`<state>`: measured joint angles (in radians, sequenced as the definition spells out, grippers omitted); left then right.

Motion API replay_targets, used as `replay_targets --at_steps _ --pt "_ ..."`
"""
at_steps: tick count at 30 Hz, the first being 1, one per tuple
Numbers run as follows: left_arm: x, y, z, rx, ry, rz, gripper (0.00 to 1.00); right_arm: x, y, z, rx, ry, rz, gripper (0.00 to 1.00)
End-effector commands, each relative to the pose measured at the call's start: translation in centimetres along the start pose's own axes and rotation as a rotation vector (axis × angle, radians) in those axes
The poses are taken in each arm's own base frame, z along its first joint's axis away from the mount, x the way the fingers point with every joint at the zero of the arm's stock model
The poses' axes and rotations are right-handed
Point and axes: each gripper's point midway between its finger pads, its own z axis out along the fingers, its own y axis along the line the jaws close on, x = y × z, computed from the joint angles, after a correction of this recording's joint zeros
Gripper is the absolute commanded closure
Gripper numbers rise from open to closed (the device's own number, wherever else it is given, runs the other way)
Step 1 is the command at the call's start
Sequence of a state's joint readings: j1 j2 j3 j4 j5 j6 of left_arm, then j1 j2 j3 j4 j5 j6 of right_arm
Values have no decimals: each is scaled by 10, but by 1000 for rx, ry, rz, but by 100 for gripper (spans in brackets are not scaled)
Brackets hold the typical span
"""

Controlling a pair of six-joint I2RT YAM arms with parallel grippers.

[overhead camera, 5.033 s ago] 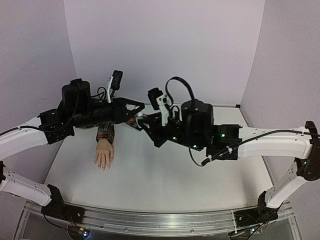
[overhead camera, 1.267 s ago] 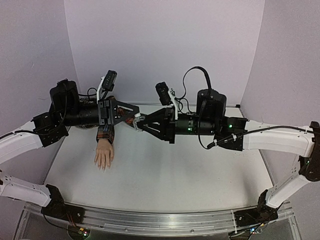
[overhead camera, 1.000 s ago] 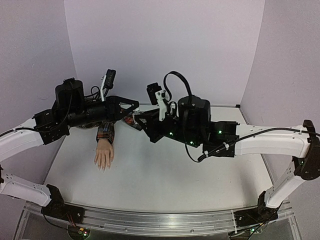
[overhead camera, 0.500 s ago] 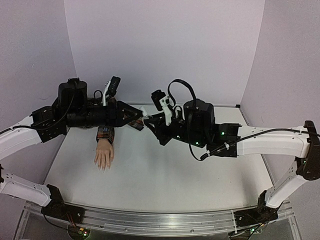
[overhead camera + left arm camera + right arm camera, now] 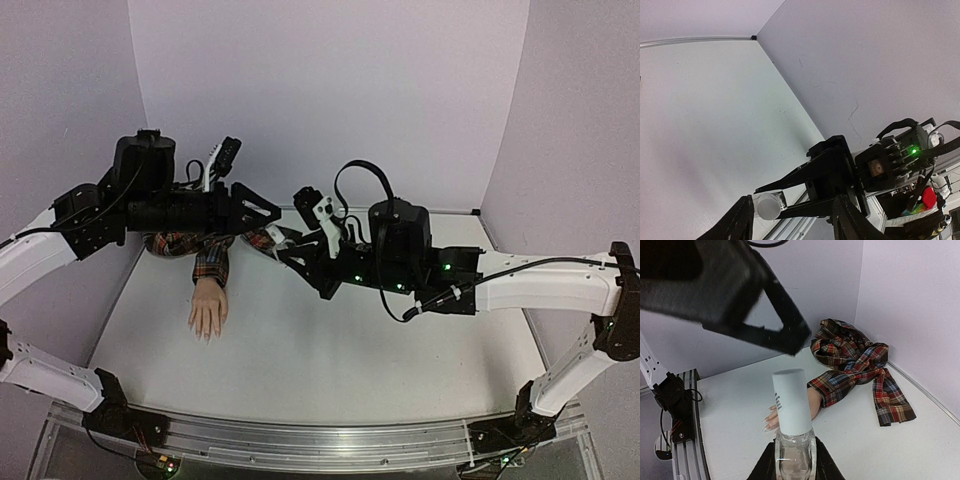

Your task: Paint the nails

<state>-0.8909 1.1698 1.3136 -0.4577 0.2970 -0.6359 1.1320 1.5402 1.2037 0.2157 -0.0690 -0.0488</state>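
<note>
Gaping over the white table (image 5: 330,360), the left gripper (image 5: 792,220) hangs beside the clamped right gripper (image 5: 794,460). Mannequin hand (image 5: 208,312) (plaid sleeve (image 5: 212,265) behind) lies at the table's left. A white-capped bottle (image 5: 791,420) fills the right jaws; nails (image 5: 205,337) point toward the near edge.

1. Two arms: left arm (image 5: 40,255) and right arm (image 5: 545,285).
2. Two grippers, one apiece: left gripper (image 5: 272,212), right gripper (image 5: 790,455).
3. One clear bottle (image 5: 794,460) with one white cap (image 5: 790,400).
4. One mannequin hand (image 5: 208,312).
5. One plaid sleeve (image 5: 855,357).
6. A few pale nails (image 5: 765,429) in sight past the bottle; exact number too small to tell.
7. One table (image 5: 330,350).
</note>
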Motion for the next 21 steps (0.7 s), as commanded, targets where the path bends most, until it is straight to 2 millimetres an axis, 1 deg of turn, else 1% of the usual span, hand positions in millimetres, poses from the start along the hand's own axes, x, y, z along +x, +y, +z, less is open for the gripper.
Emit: replay_targets --at_steps 1,3,8,14,18,21 --pt "3 1 -1 -8 25 -8 44 -34 2 -9 -13 -84 -10 100" --pt "4 2 1 -7 32 -11 46 -34 2 -9 -13 -85 -11 100" --pt "5 0 6 3 50 -8 58 -36 3 -9 -19 -86 -13 100" --pt "10 3 13 2 78 -10 63 -38 3 -8 -21 -90 -13 100" --pt "8 6 12 -13 64 -5 72 -38 4 -8 -23 -89 -13 100" --pt "6 7 11 -24 57 -3 76 -37 4 -7 -22 -86 -13 100"
